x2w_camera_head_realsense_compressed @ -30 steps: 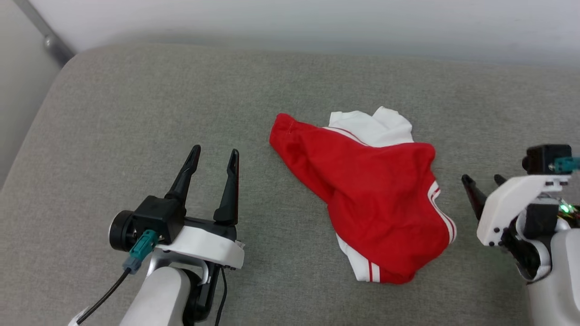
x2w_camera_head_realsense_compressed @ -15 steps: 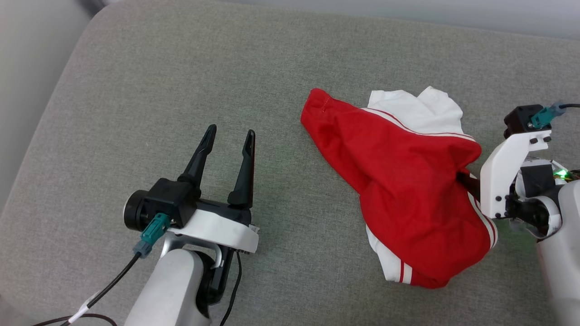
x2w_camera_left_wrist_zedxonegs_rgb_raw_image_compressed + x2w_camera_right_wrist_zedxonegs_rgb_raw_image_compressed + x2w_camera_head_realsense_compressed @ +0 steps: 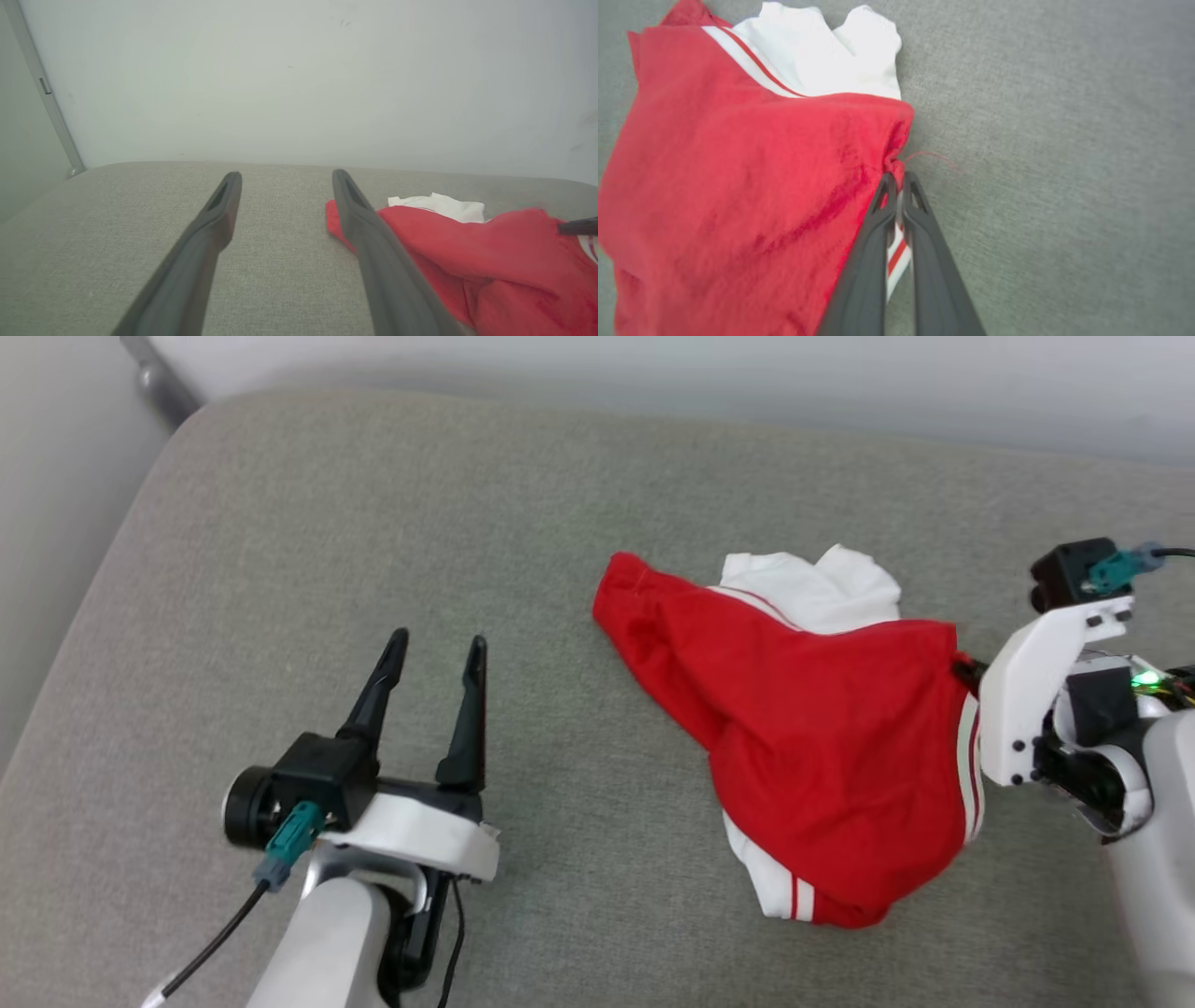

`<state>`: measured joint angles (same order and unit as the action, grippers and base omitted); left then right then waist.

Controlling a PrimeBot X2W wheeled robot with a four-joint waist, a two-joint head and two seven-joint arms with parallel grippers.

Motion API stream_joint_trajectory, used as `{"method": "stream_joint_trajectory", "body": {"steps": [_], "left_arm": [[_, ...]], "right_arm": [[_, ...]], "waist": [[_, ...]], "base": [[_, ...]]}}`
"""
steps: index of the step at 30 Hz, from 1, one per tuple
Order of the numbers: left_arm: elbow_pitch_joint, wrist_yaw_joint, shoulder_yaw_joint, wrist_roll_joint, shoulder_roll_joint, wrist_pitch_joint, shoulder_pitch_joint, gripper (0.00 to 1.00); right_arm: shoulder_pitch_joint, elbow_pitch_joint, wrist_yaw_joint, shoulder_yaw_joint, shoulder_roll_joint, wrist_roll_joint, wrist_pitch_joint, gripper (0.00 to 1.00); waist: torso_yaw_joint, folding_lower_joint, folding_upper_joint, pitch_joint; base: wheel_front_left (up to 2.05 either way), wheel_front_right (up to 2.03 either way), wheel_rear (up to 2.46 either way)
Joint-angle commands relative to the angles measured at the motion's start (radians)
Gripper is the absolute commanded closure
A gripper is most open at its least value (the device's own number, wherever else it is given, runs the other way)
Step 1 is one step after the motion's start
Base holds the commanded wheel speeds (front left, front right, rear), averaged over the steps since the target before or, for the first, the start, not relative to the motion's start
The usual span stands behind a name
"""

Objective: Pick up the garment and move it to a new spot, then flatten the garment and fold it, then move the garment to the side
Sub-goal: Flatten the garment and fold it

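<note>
The garment (image 3: pixel 822 737), red with white sleeve panels and stripe trim, lies bunched on the grey cushion (image 3: pixel 373 551), right of centre. Its lettering is hidden. My right gripper (image 3: pixel 963 669) is at its right edge, and in the right wrist view (image 3: pixel 899 176) the two fingers are pinched together on a fold of the red cloth (image 3: pixel 752 177). That edge is pulled up a little. Well to the left of the shirt, my left gripper (image 3: pixel 437 649) hangs open and holds nothing; in its own view (image 3: pixel 285 179) the red cloth (image 3: pixel 467 242) lies to the right.
The cushion's rounded back-left corner (image 3: pixel 187 429) meets a pale wall (image 3: pixel 653 373), with a metal post (image 3: pixel 159 378) beside it. A loose red thread (image 3: pixel 934 158) trails from the shirt's edge. Bare grey cushion stretches to the left (image 3: pixel 233 616) and right (image 3: pixel 1064 163) of the shirt.
My right gripper went from standing clear of the shirt to reaching its right edge and closing on the cloth, which now rises slightly. The head camera shifted; the left arm kept its pose.
</note>
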<state>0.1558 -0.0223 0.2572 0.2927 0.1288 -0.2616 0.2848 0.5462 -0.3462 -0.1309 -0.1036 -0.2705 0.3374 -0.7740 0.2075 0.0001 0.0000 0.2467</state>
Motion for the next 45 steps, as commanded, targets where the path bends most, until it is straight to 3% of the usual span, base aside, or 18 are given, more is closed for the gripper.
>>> {"method": "stream_joint_trajectory", "body": {"steps": [1, 8, 11, 12, 18, 19, 20, 26, 32, 40, 45], "left_arm": [[0.002, -0.005, -0.006, -0.008, 0.008, -0.005, -0.024, 0.00], [0.005, -0.024, -0.026, -0.001, 0.035, 0.001, -0.090, 0.00], [-0.004, -0.035, -0.029, 0.000, 0.043, 0.011, -0.117, 0.00], [-0.014, -0.042, -0.032, 0.004, 0.052, 0.021, -0.139, 0.00], [-0.031, -0.056, -0.030, 0.008, 0.062, 0.046, -0.168, 0.00], [-0.033, -0.059, -0.031, 0.010, 0.062, 0.047, -0.173, 0.00], [-0.035, -0.061, -0.032, 0.010, 0.063, 0.051, -0.177, 0.00], [-0.041, -0.071, -0.039, 0.020, 0.072, 0.057, -0.203, 0.00], [-0.056, -0.082, -0.036, 0.023, 0.072, 0.062, -0.213, 0.00], [-0.089, -0.077, -0.027, 0.022, 0.070, 0.059, -0.162, 0.00], [-0.101, -0.066, -0.014, 0.016, 0.063, 0.047, -0.116, 0.00]], "right_arm": [[-0.039, 0.036, 0.000, 0.020, -0.001, -0.006, 0.014, 1.00], [-0.290, 0.278, 0.000, 0.129, 0.029, -0.063, -0.025, 1.00], [-0.438, 0.380, 0.000, 0.161, 0.071, -0.078, -0.057, 1.00], [-0.575, 0.437, 0.000, 0.166, 0.121, -0.072, -0.079, 1.00], [-0.733, 0.391, 0.000, 0.136, 0.197, -0.040, -0.036, 1.00], [-0.739, 0.378, 0.000, 0.135, 0.201, -0.041, -0.009, 0.54], [-0.741, 0.367, 0.000, 0.133, 0.205, -0.037, 0.025, 0.00], [-0.702, 0.345, 0.000, 0.180, 0.213, -0.028, 0.284, 0.00], [-0.655, 0.330, 0.000, 0.258, 0.192, -0.034, 0.428, 0.00], [-0.502, 0.217, 0.000, 0.290, 0.098, -0.009, 0.365, 0.00], [-0.381, 0.135, 0.000, 0.242, 0.035, 0.029, 0.193, 0.00]], "waist": [[-0.037, -0.0001, 0.0000, -0.041], [-0.118, -0.0001, 0.0000, -0.119], [-0.143, -0.0001, 0.0000, -0.141], [-0.158, -0.0001, 0.0000, -0.157], [-0.164, -0.0001, 0.0000, -0.177], [-0.164, -0.0001, 0.0000, -0.179], [-0.165, -0.0001, 0.0000, -0.182], [-0.177, -0.0001, 0.0000, -0.201], [-0.179, -0.0001, 0.0000, -0.207], [-0.157, -0.0001, 0.0000, -0.139], [-0.128, -0.0001, 0.0000, -0.071]], "base": [[0.00, 0.00, 0.00], [0.00, 0.00, 0.00], [0.00, 0.00, 0.00], [0.00, 0.00, 0.00], [0.00, 0.00, 0.00], [0.00, 0.00, 0.00], [0.00, 0.00, 0.00], [0.00, 0.00, 0.00], [0.00, 0.00, 0.00], [0.00, 0.00, 0.00], [0.00, 0.00, 0.00]]}}
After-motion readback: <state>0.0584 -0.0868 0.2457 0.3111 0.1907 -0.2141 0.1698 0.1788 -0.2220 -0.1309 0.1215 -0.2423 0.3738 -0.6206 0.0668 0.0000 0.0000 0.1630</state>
